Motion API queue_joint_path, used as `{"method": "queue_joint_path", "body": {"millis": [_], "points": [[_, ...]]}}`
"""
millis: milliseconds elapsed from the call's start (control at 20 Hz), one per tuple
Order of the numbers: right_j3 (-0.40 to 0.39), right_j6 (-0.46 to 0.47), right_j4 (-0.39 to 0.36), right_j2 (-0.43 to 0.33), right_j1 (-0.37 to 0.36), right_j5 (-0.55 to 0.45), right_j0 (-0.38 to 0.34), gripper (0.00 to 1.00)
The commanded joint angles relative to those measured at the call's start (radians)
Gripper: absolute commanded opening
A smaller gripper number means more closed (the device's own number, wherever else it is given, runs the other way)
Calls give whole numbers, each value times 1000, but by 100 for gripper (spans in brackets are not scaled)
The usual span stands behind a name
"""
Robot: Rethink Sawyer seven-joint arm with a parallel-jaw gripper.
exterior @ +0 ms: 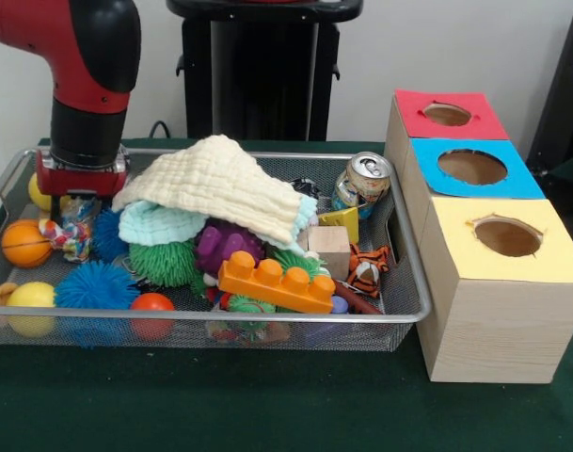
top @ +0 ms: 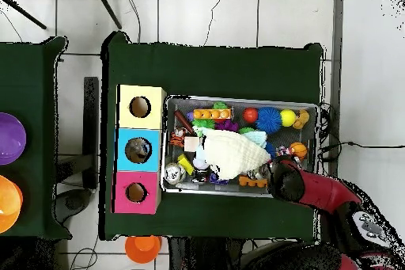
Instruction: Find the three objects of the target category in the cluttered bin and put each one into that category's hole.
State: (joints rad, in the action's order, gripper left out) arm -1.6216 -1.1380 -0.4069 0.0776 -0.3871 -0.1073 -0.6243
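The wire mesh bin [exterior: 220, 318] is full of toys and lies left of the wooden boxes; it also shows in the overhead view [top: 241, 99]. My gripper [exterior: 79, 200] reaches down into the bin's far left corner, and my wrist [top: 283, 178] covers it from above. A see-through crinkly piece [exterior: 79, 215], perhaps a plastic bottle, shows just under the gripper beside a rope toy [exterior: 65, 237]. No other bottle shows; a cream cloth [exterior: 215, 184] covers the middle of the pile. The red-surrounded hole [exterior: 446, 114] is on the farthest box, also seen from overhead [top: 136, 192].
The blue-surrounded hole [exterior: 471, 167] and the yellow-surrounded hole [exterior: 507, 235] lie nearer the camera. A drink can [exterior: 366, 179] leans in the bin's far right corner. Spiky balls, an orange brick [exterior: 277, 282], smooth balls and a wooden cube fill the bin.
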Motion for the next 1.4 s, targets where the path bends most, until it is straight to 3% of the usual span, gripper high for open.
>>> {"method": "queue_joint_path", "body": {"millis": [50,250,400,650,1050,1400], "points": [[-2,-131,-35,-55,41,29,-86,100],[14,-128,-33,-62,46,21,-87,100],[22,-134,-28,-26,38,3,-67,100],[-9,-131,-7,5,-35,-86,-35,100],[-122,-116,18,-16,-200,-197,-31,100],[-145,-131,7,-40,-221,-168,-47,100]]}}
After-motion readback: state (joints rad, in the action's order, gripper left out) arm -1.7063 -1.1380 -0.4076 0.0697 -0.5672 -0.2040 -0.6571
